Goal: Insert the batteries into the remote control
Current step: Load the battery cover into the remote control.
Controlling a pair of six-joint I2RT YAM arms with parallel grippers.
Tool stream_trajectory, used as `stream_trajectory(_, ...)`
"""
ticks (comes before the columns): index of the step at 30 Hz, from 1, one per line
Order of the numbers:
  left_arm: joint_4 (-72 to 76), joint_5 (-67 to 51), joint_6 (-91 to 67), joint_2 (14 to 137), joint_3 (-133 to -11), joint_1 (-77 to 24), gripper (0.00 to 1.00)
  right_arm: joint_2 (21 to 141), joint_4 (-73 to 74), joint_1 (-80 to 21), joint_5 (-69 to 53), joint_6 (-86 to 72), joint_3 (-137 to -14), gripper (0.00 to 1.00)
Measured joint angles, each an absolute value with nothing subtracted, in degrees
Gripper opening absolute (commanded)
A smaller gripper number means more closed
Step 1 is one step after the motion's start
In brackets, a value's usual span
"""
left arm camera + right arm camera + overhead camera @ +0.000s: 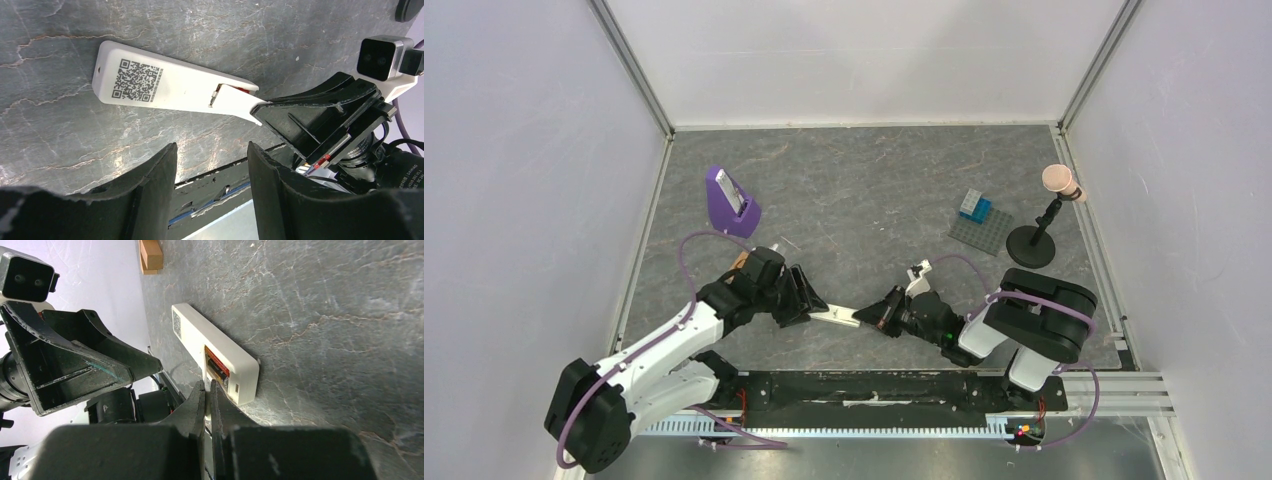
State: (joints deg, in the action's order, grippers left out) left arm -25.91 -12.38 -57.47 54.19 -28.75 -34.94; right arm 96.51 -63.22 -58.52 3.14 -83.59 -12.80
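Note:
The white remote control (165, 85) lies face down on the table, QR label up, between the two grippers (836, 317). Its battery bay at the right end is open. A red-orange battery (218, 361) and a dark battery (218, 373) lie inside it. My right gripper (207, 388) is shut on a small flat white plastic strip (240, 102), which slants over the bay's end and touches the remote. My left gripper (211, 150) is open and empty, above the remote's left end.
A purple wedge stand (729, 200) with a grey slab stands at the back left. Blue bricks on a grey baseplate (979, 228) and a black stand with a pink ball (1036, 243) are at the right. A wooden block (151, 255) lies beyond the remote.

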Motion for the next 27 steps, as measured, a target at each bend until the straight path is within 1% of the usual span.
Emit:
stream_trajectory(16,-22.20,-13.82,-57.47,58.65,-28.67,-34.74,0.59,98.08,-64.64,-58.37,3.03,-83.57,-12.95,0.00)
stream_trajectory(24,-18.68,-14.31,-57.49,64.07,-28.69,-34.65,0.57,100.36,-67.68,-58.37,2.66,-84.31,-12.91,0.00)
stream_trajectory(27,-16.99,-15.44,-57.49,65.60,-28.80,-34.46,0.55,100.36,-67.68,-58.37,2.61,-84.53,-12.91,0.00)
